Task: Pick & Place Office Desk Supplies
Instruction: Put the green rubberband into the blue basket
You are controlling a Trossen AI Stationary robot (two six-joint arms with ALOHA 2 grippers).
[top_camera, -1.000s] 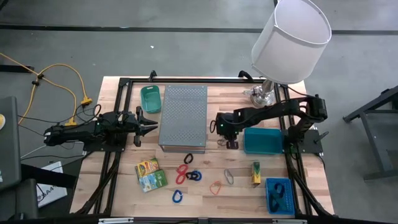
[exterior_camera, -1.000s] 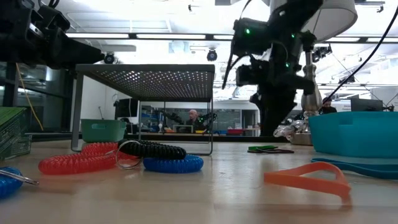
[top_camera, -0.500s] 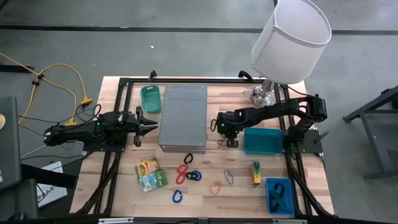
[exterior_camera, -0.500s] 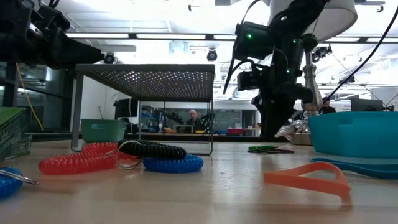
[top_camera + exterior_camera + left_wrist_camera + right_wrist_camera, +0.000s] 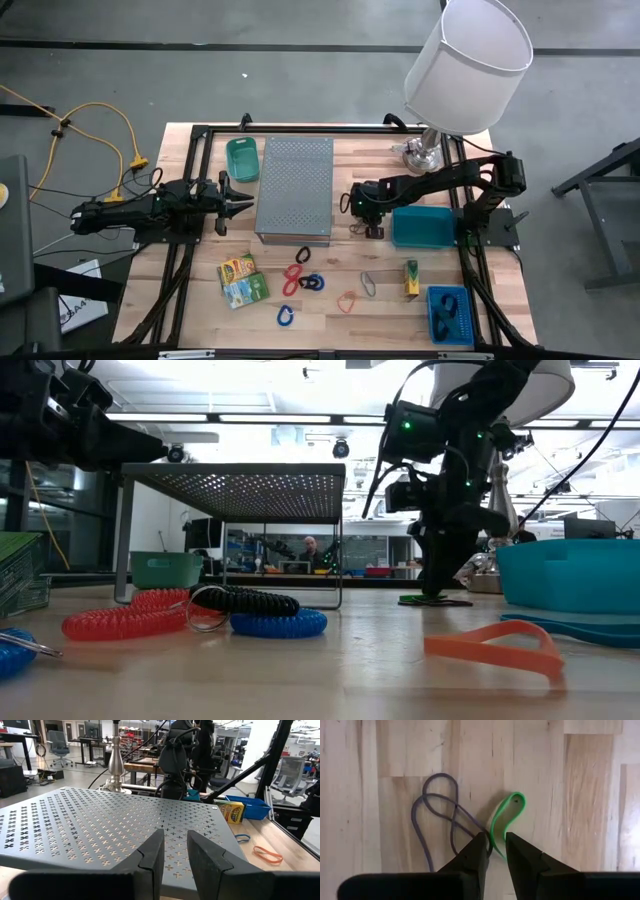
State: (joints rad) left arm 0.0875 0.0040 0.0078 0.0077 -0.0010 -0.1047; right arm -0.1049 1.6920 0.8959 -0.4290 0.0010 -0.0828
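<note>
The right end effector (image 5: 493, 851) points straight down at the wooden surface (image 5: 380, 300), just left of the teal bin (image 5: 424, 226) and right of the grey perforated metal box (image 5: 295, 188). Its two fingers stand a narrow gap apart with their tips down on the wood, and the ends of a green rubber band (image 5: 504, 816) and a dark purple rubber band (image 5: 437, 815) run into that gap; whether the fingers actually pinch the bands cannot be told. In the low view the same end effector (image 5: 437, 592) comes down onto the flat bands (image 5: 434, 600) lying on the surface.

The left end effector (image 5: 174, 851) waits over the left side of the surface, level with the grey box and aimed across its perforated top, its fingers nearly together with a slim gap and nothing between them.

The other supplies lie on the near half of the surface: two yellow-green printed packets (image 5: 241, 280) at the left, red (image 5: 294, 273) and blue (image 5: 286, 317) coiled loops with a dark one (image 5: 312, 283) between them in the middle, an orange rubber band (image 5: 346, 302) and a dark rubber band (image 5: 369, 284) to their right, then a small upright yellow-green packet (image 5: 411, 279). A blue basket (image 5: 449, 316) sits at the near right corner, a green bin (image 5: 241, 158) at the far left of the grey box, and the lamp with white shade (image 5: 466, 40) at the far right
</note>
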